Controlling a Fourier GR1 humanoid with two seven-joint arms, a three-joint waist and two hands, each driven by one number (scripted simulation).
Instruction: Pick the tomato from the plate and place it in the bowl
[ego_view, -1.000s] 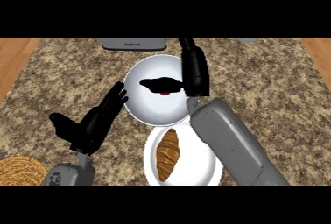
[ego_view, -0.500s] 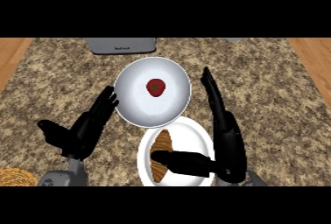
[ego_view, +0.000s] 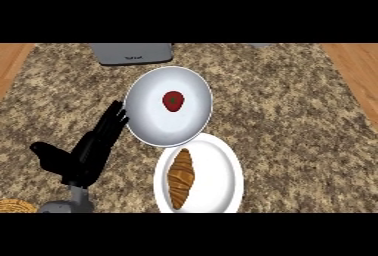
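Head view: the tomato (ego_view: 173, 101) sits in the white vessel (ego_view: 168, 106) toward the table's (ego_view: 295, 125) far edge, a croissant (ego_view: 181, 178) on the nearer plate (ego_view: 198, 174). The left robot hand (ego_view: 88, 150) rests spread, holding nothing. The tomato is probably light, smooth and roll-prone: pinch across its sides.

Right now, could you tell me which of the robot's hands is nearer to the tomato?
The left hand is nearer: it sits open, below and left of the tomato, beside its dish's left edge. The right hand is out of view.
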